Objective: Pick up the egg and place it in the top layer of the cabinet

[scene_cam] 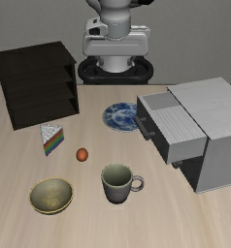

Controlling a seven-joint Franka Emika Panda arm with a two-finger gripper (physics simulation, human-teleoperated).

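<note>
While the arm holds high at the far edge of the table, the egg sits out on the bare wood, small and brown, near the middle, and nothing is touching it. The little cake slice stands just beside the egg toward the exterior view's left, showing a white top and a rainbow-striped face. Now the claw: it hangs up by the robot's body, well apart from the egg and clear of everything on the tabletop, and from this angle I cannot tell whether it is spread or pressed together. Over on the exterior view's right stands the grey cabinet, and its top drawer is pulled out, light grey inside, its front just beside a blue-patterned plate. Swing to the exterior view's left and the black cabinet stands dark and layered, with the cake slice near its front corner. Down along the near side, an olive bowl and a grey-green mug stand upright, side by side but apart, the mug's handle pointing to the exterior view's right. The egg lies between cake slice and mug, well apart from both cabinets.
</note>
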